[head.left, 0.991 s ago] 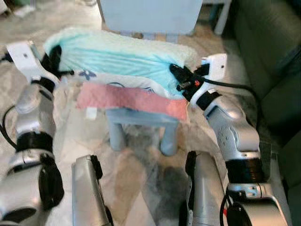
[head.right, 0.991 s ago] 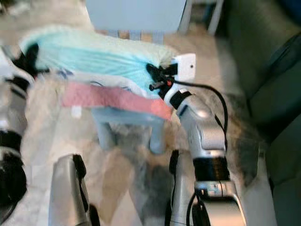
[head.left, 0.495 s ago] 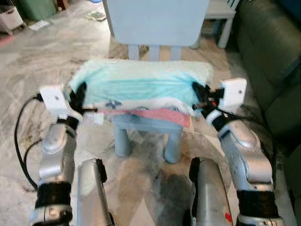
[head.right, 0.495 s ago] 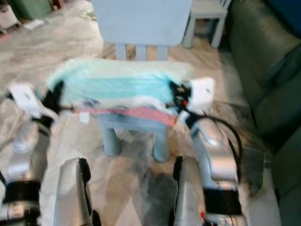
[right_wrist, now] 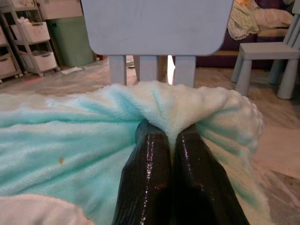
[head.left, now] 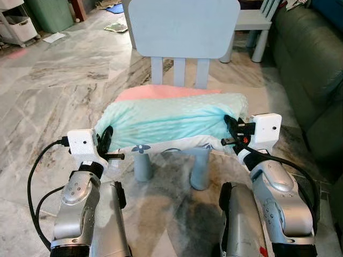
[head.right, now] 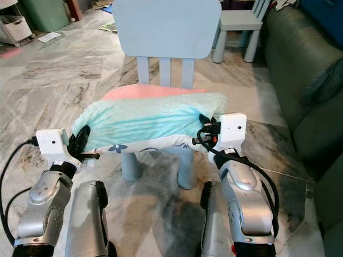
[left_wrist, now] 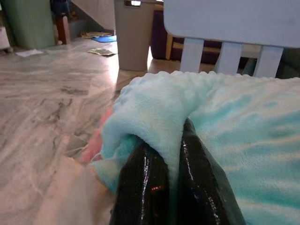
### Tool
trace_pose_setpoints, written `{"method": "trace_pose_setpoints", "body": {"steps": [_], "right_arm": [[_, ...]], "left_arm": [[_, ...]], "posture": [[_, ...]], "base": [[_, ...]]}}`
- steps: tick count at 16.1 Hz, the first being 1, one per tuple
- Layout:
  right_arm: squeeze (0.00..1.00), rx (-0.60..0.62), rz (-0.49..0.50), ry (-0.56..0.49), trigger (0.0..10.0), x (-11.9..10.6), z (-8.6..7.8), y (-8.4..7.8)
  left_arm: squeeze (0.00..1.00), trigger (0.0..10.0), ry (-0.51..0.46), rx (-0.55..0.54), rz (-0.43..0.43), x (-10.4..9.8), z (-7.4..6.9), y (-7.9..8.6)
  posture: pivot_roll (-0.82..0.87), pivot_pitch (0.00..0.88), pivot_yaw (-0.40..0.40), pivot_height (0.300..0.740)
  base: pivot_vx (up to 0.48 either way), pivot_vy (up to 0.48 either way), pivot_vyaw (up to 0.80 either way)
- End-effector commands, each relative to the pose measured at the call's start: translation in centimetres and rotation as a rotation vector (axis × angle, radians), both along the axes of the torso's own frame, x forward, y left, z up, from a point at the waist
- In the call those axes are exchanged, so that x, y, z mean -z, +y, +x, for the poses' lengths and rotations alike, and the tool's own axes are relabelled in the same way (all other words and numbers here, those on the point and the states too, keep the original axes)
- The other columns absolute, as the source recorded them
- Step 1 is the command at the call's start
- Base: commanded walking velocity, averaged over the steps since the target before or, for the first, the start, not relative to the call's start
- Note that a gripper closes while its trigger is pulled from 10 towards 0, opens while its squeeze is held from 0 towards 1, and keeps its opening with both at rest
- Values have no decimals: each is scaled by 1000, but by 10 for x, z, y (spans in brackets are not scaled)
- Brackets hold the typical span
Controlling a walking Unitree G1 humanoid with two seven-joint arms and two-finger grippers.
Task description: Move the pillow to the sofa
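Observation:
A fluffy mint-green pillow [head.left: 169, 120] with a white flowered underside hangs between my two grippers, just above and in front of the seat of a small blue chair [head.left: 185, 32]. My left gripper [head.left: 107, 140] is shut on the pillow's left end; its black fingers [left_wrist: 164, 183] pinch a fold of the fabric. At the right end my right gripper [head.left: 230, 126] is shut the same way, its fingers [right_wrist: 173, 183] pressed together on a bunched fold. The dark green sofa [head.left: 311, 69] runs along the right side.
A pink cushion [head.left: 155, 92] lies on the chair's seat behind the pillow. A second small chair [head.left: 257, 21] stands behind at the right. Shelves with white bins [head.left: 16, 27] and a green bin [head.left: 51, 10] sit at the far left. Marble floor [head.left: 53, 91] spreads around.
The pillow has been lowered a little, and the pink cushion on the seat now shows behind it. The camera has tilted up and back, so the chair's backrest and the room behind show more fully.

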State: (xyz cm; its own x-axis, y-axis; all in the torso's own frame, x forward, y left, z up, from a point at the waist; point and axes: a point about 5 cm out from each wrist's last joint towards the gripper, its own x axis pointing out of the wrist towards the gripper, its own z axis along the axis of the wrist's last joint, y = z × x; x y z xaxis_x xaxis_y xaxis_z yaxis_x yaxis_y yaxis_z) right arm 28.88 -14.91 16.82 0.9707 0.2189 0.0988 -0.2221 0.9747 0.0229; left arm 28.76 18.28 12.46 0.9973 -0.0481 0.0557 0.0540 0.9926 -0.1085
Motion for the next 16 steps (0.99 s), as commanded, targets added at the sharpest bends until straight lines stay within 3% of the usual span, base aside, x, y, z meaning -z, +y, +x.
{"method": "trace_pose_setpoints", "body": {"steps": [1,6,16], "right_arm": [[0,18,-4,-61,10000,-17,1,0],[0,48,14,-83,10000,-24,5,-2],[0,73,42,-79,10000,-24,5,-4]], "left_arm": [[0,10000,0,-34,26,-6,1,7],[0,10000,37,-38,14,-3,-2,5],[0,10000,62,-8,12,-1,-1,0]], "posture": [[-13,0,41,385],[-12,0,39,389],[-21,0,51,496]], "base": [[0,0,0],[0,0,0],[0,0,0]]}}
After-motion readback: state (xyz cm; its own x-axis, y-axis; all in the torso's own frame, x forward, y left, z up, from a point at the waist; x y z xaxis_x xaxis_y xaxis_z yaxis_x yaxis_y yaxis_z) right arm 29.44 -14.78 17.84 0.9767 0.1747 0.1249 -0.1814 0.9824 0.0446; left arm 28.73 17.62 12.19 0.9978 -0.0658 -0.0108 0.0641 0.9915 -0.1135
